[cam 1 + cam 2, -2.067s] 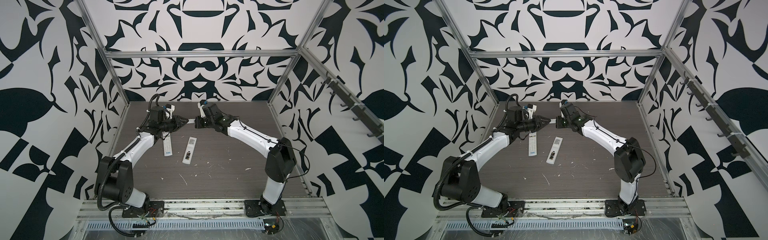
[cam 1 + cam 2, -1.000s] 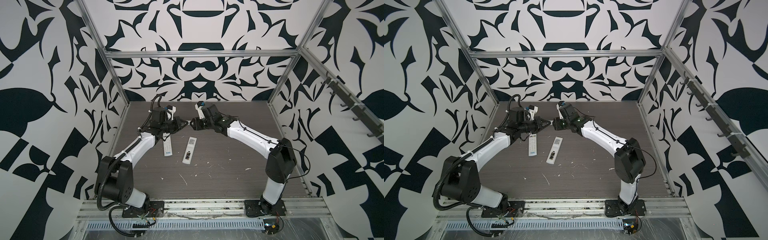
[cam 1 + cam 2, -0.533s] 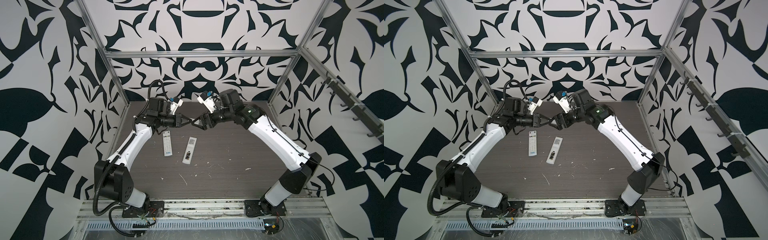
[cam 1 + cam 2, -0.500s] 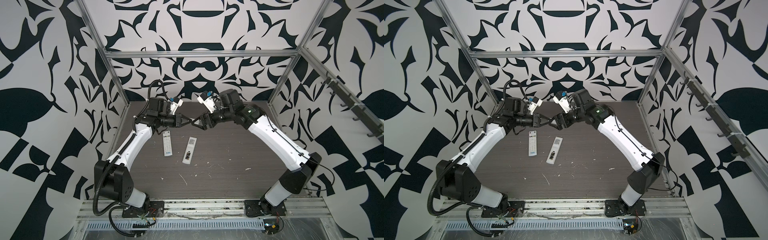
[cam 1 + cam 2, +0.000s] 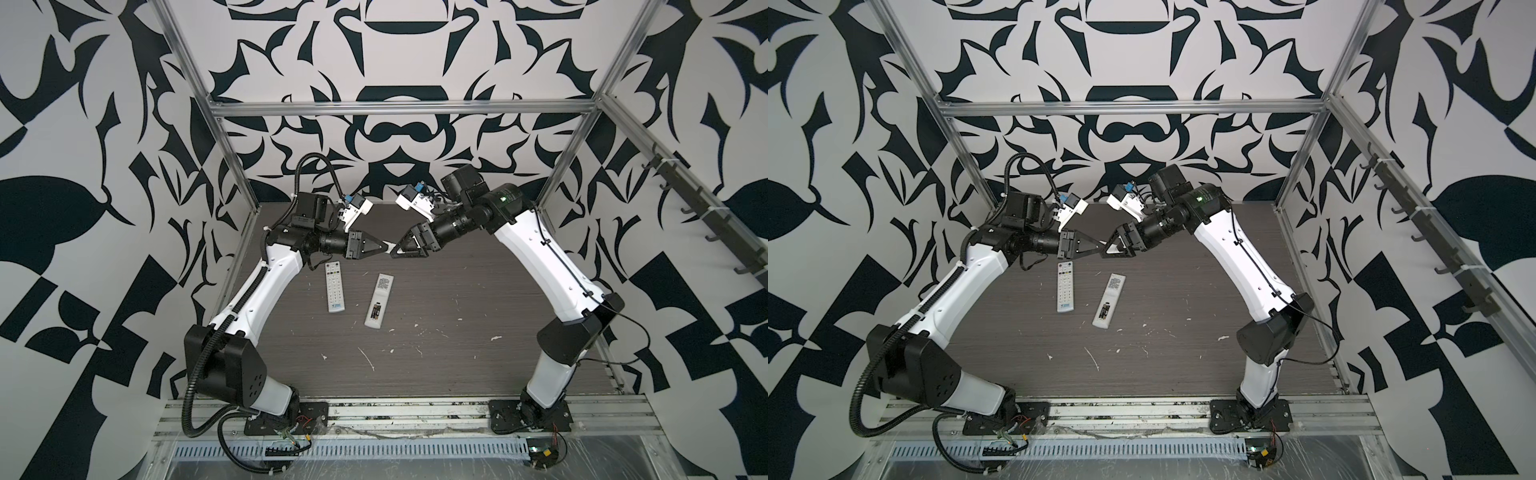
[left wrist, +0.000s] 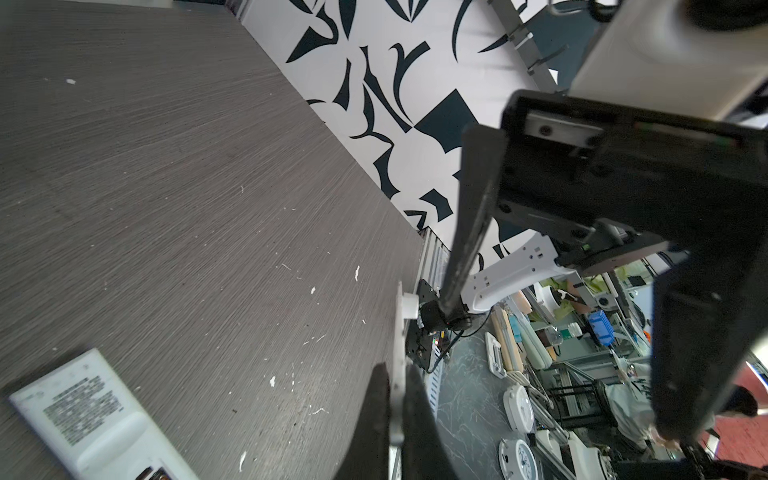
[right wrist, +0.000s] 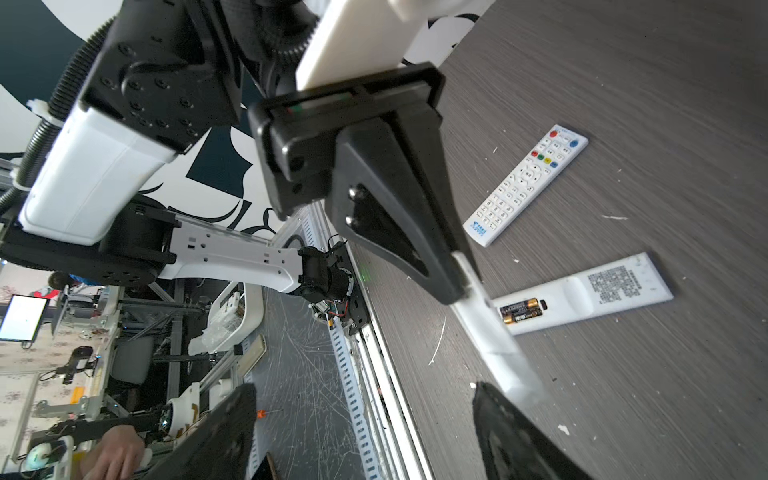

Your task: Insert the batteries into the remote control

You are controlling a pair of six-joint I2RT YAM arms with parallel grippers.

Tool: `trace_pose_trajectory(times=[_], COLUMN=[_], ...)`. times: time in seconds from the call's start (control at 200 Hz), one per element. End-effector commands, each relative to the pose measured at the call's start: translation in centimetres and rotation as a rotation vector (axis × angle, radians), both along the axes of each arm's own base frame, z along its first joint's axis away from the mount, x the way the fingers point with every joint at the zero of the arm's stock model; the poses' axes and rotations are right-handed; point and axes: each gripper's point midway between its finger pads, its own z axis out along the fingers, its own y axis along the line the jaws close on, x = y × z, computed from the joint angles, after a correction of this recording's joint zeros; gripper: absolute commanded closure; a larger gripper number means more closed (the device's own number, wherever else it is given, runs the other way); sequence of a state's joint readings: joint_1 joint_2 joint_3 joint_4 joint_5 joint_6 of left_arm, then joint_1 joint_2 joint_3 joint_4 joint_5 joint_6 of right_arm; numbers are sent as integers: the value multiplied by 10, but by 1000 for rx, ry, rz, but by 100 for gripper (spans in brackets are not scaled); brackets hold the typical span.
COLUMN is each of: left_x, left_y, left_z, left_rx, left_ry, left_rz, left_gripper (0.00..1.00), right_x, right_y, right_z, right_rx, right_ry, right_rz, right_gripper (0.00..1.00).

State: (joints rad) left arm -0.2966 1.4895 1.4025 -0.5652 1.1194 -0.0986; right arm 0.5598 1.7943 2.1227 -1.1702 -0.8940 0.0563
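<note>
Batteries in face-down remote | left hand aloft, apart, pinching cover

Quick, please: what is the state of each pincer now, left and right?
Left pincer: closed, holding a thin white cover.
Right pincer: open, holding nothing.

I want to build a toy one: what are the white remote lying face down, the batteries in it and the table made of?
The face-down remote looks like smooth white moulded plastic, slightly shiny. The batteries show a glossy black-and-gold wrap, probably over metal. The table looks like matte grey wood-grain board, maybe laminate.
</note>
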Motion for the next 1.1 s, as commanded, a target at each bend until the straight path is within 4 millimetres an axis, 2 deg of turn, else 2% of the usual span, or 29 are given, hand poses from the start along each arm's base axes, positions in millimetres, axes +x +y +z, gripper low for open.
trace_pose_trajectory(times=[0.0, 0.195, 0.47, 0.85, 1.095], left_x=[-19, -23, -24, -29, -29], left_y=[0, -3, -8, -15, -16], left_z=[30, 29, 18, 14, 13], left_rx=[-81, -70, -44, -31, -24], left_ry=[-56, -53, -37, -32, -26], left_rz=[-91, -97, -110, -130, -124], left_gripper=[100, 100, 100, 100, 100], right_x=[-8, 0, 12, -3, -3], right_y=[-10, -19, -20, -3, -6], right_z=[16, 11, 0, -17, -22], right_rx=[24, -36, -85, -103, -136], right_ry=[-30, -123, -176, -142, -157], right_rz=[0, -30, -41, 28, 26], right_gripper=[17, 21, 35, 51, 72])
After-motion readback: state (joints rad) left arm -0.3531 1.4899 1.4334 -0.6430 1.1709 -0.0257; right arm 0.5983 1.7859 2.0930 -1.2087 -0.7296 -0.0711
